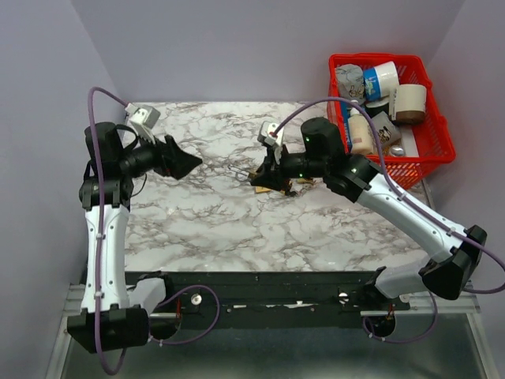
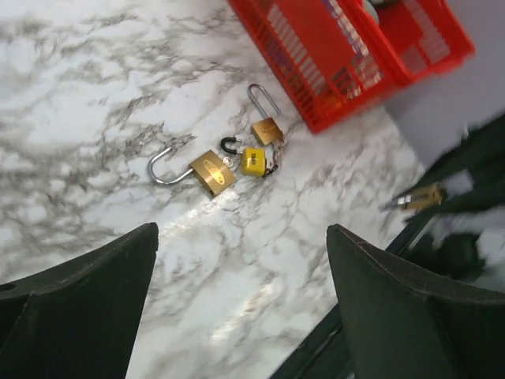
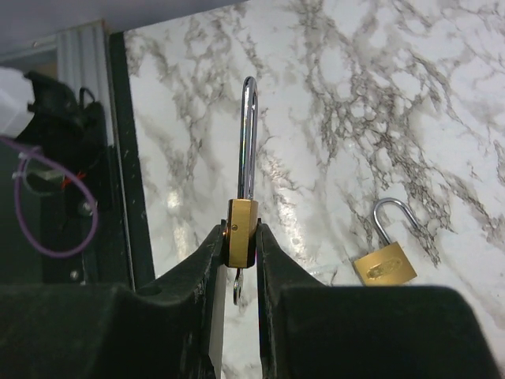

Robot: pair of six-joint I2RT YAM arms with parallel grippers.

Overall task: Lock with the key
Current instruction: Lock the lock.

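Right gripper (image 3: 241,237) pinches the brass padlock (image 3: 241,217) by its body, above the marble table (image 3: 339,87).
The right wrist view shows the shackle edge-on and a small metal part under the body; whether it is the key, I cannot tell. It shows one loose padlock; the left wrist view shows three: open padlock (image 2: 210,173), yellow one (image 2: 254,161), a third (image 2: 267,130), near the red basket (image 2: 316,71). The left gripper (image 2: 241,304) is spread wide and empty.
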